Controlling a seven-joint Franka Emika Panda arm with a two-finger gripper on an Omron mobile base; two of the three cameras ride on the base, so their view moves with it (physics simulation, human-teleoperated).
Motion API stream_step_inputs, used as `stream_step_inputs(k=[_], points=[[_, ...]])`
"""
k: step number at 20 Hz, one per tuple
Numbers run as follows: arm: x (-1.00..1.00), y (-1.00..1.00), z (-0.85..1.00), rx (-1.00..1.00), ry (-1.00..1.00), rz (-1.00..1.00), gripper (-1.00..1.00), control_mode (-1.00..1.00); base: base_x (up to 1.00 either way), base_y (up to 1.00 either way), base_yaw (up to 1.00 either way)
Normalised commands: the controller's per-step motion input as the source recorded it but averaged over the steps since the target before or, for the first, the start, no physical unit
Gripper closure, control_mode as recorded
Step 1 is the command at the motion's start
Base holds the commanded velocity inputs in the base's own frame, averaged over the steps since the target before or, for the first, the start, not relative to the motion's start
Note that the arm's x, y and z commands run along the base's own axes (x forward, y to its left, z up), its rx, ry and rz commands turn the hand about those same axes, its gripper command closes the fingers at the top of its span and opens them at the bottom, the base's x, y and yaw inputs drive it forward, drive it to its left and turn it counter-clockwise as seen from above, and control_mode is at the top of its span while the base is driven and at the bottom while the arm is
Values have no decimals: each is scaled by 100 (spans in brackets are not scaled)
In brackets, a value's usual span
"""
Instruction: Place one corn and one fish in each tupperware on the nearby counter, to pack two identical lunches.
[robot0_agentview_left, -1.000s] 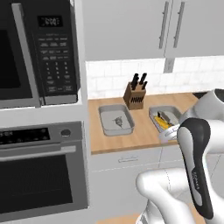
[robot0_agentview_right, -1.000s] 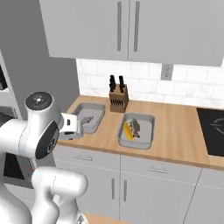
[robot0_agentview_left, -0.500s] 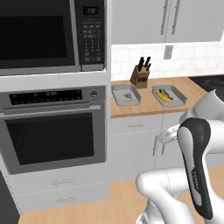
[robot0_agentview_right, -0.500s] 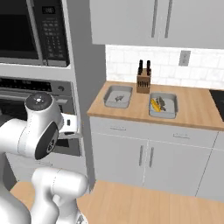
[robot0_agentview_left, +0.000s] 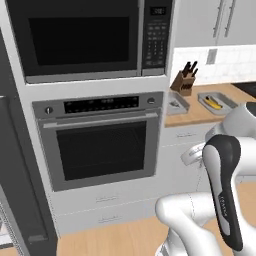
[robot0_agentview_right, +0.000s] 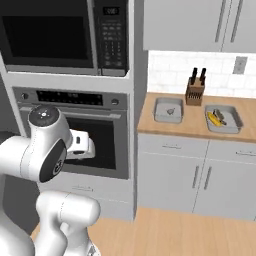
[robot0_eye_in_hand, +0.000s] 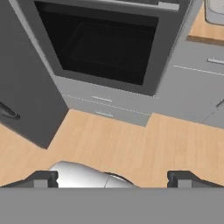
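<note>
Across the counter (robot0_agentview_right: 195, 131) sit both tupperware (robot0_agentview_right: 168, 110) — well apart from the wide-open, empty gripper (robot0_eye_in_hand: 112, 178).

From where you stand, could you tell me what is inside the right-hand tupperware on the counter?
The right tupperware holds a yellow corn and a dark fish beside it. Its walls may hide more.

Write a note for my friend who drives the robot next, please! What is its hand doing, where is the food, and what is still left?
Gripper: open, holding nothing, pointing at the wooden floor in front of the built-in oven, away from the light-brown wooden counter.
Left shallow grey tupperware: one small dark item inside, too small to name.
Right shallow grey tupperware: a yellow corn cob and a dark item beside it.
Done: the right box seems packed, as far as shows.
Left: check both boxes up close; the left one probably lacks corn.
</note>
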Motion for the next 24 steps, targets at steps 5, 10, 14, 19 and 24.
stream_step_inputs(k=[5,10,14,19,24], points=[[0,0,0,0,0,0,-100,100,-27,94,-9],[0,0,0,0,0,0,-100,100,-99,55,-6],[0,0,0,0,0,0,-100,100,-100,35,-3],[0,0,0,0,0,0,-100,100,-82,86,-1],[0,0,0,0,0,0,-100,100,-4,100,0]])
